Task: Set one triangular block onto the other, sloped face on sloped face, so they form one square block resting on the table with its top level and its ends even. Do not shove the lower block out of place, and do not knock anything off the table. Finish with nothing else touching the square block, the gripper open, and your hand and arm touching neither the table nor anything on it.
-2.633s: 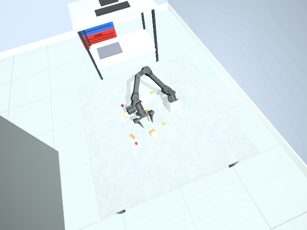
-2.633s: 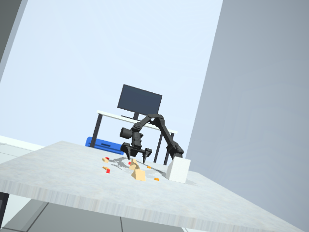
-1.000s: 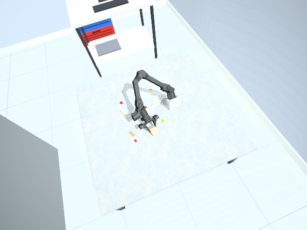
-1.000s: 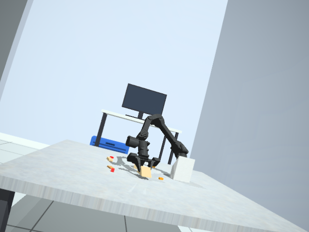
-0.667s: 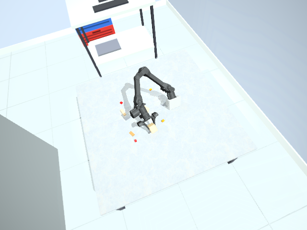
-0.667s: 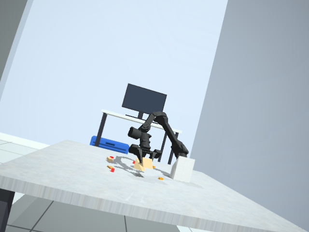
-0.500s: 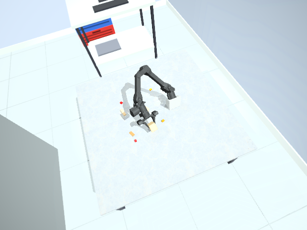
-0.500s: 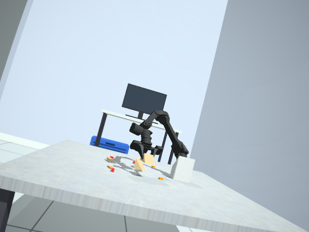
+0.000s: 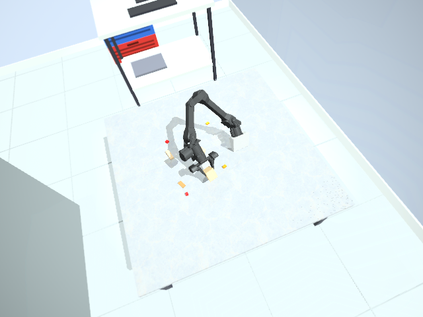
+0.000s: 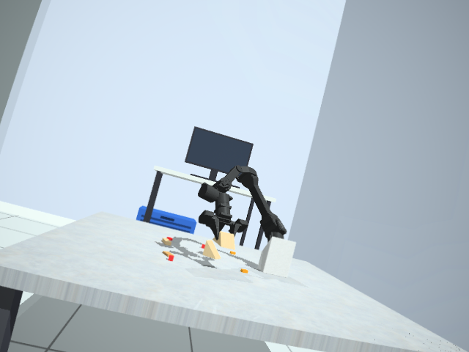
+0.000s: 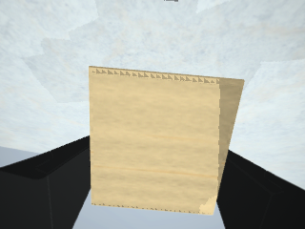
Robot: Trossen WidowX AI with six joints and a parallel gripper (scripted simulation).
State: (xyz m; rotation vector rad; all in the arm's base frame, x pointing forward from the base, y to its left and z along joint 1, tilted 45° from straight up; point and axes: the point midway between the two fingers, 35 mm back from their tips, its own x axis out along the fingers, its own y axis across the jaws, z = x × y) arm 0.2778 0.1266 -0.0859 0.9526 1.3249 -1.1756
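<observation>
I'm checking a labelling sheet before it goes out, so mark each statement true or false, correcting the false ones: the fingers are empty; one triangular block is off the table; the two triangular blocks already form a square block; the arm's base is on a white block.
1. The fingers are empty. False: they grip a pale wooden triangular block.
2. One triangular block is off the table. True.
3. The two form a square block. False: the other triangular block sits apart.
4. The base is on a white block. True.
</observation>
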